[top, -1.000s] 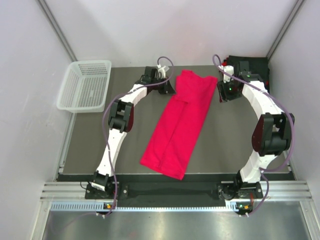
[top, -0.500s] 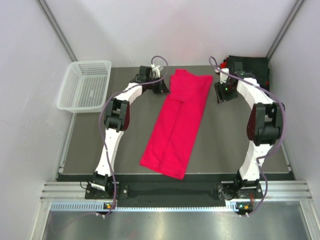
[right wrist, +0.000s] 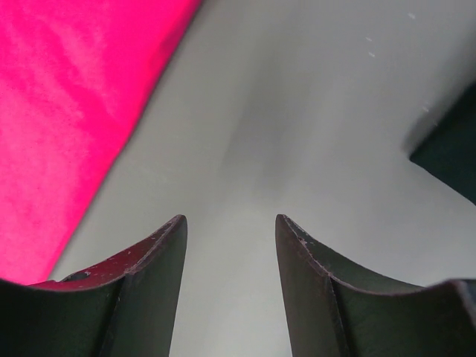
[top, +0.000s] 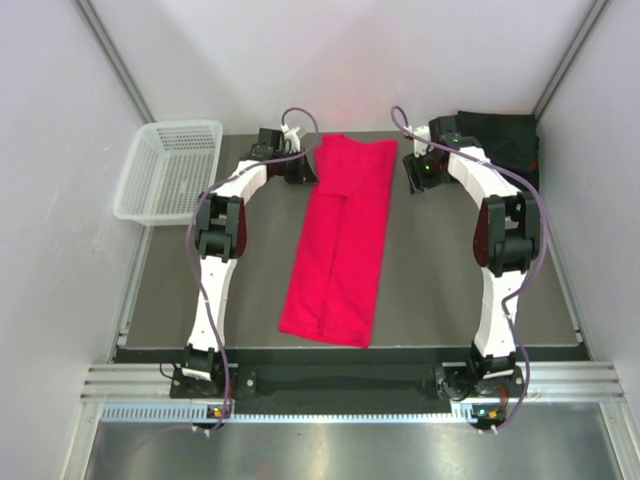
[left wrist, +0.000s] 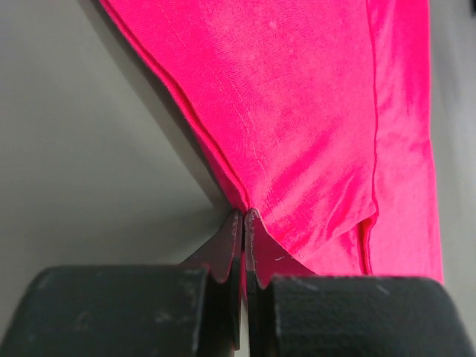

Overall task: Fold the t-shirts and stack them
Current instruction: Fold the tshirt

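Note:
The crimson red t-shirt (top: 340, 240) lies as a long folded strip down the middle of the table. My left gripper (top: 303, 172) is at its far left corner. In the left wrist view the gripper (left wrist: 244, 216) is shut on the edge of the red cloth (left wrist: 297, 111). My right gripper (top: 412, 175) is just right of the shirt's far right corner. In the right wrist view it (right wrist: 230, 223) is open and empty over bare table, with the red cloth (right wrist: 67, 111) to its left. Black t-shirts (top: 500, 140) lie in a pile at the far right corner, their edge also showing in the right wrist view (right wrist: 454, 156).
A white mesh basket (top: 170, 170) stands at the far left edge of the table. White walls close in the back and both sides. Both arms reach toward the far edge, one on each side of the red shirt.
The far end of the red shirt has shifted left, so the strip lies straighter. Both grippers have moved left along with it.

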